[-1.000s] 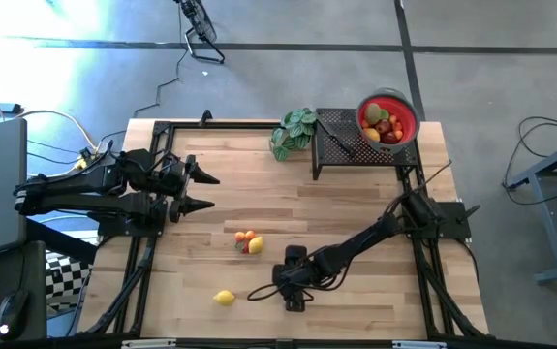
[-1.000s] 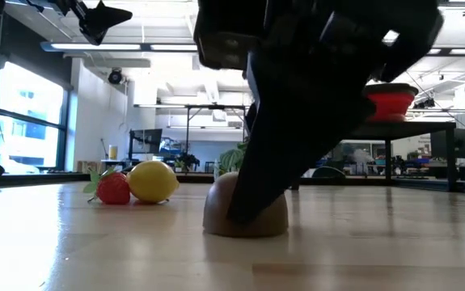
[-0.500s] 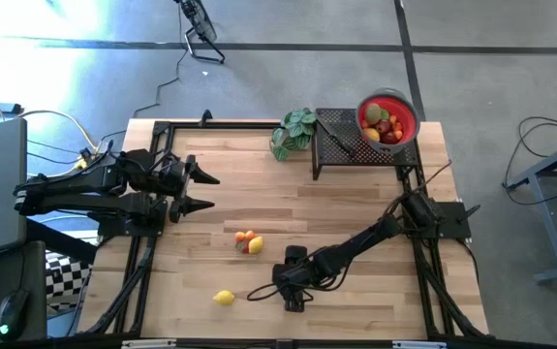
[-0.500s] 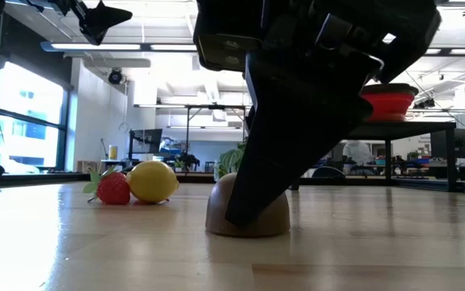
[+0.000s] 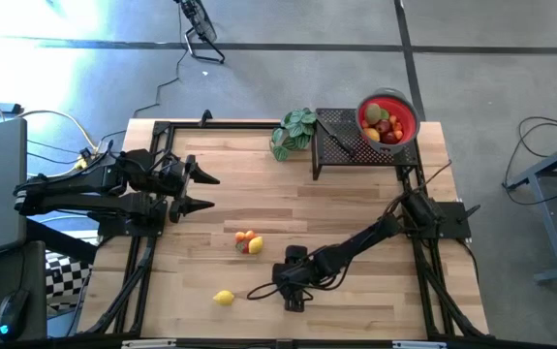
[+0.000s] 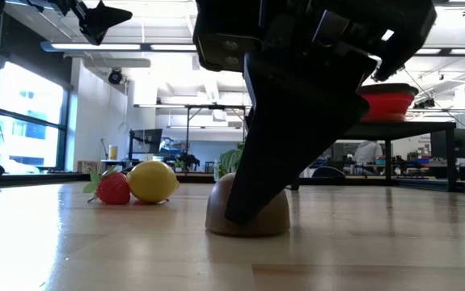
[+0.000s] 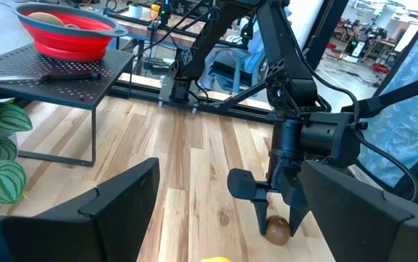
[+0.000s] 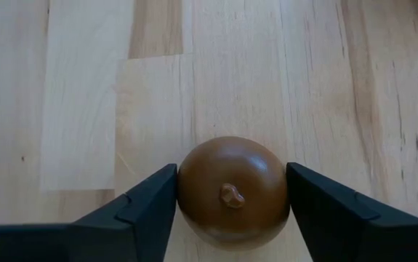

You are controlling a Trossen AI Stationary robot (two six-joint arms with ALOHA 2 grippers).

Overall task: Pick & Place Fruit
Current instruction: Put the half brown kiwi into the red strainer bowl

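Wooden table (image 5: 355, 194), right gripper (image 8: 230, 196) jaws pinching brown fruit (image 8: 232, 191), left gripper (image 5: 201, 191) jaws spread.

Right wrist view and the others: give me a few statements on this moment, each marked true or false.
1. The right gripper has its fingers on either side of the brown fruit. True.
2. The brown fruit is lifted off the table. False: in the low view it sits on the wood.
3. The left gripper holds the lemon. False: it is open and empty, raised at the table's left side.
4. The red bowl already has fruit in it. True.
5. The bowl stands directly on the wood. False: it is on a black mesh stand.
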